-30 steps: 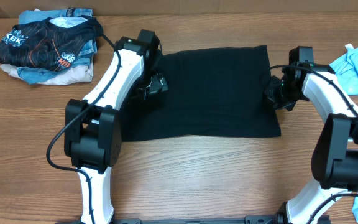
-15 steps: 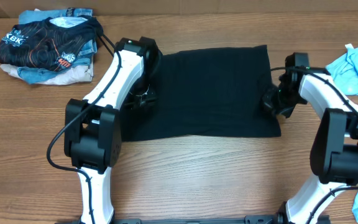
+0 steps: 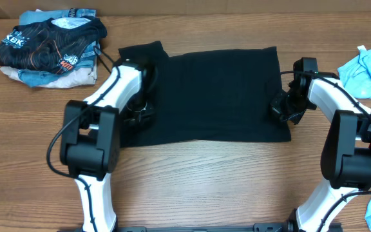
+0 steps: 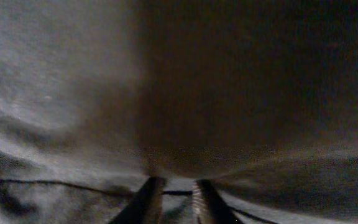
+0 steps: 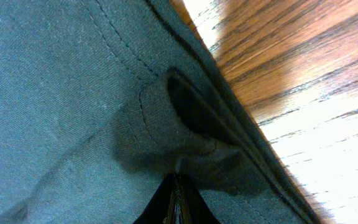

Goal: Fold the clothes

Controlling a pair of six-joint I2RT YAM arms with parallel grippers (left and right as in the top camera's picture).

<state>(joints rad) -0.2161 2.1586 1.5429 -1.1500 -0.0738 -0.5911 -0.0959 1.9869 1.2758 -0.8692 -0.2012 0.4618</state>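
**Both arms pinch opposite sides of the black T-shirt**

The black T-shirt [image 3: 218,93] lies spread flat in the middle of the desk [image 3: 205,183], between your two arms. Your right fingers [image 5: 166,210] are closed tight on a puckered fold of hem at the shirt's right edge, with bare wood just beside. Your left fingers [image 4: 146,200] are narrow and seem to pinch cloth that tents up on the shirt's left side. Gripping opposite sides likely lets you lift and fold evenly.

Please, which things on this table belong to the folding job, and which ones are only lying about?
Job: black T-shirt, left tool, right tool.
Lying about: clothes pile, far left; light blue garment, right edge.
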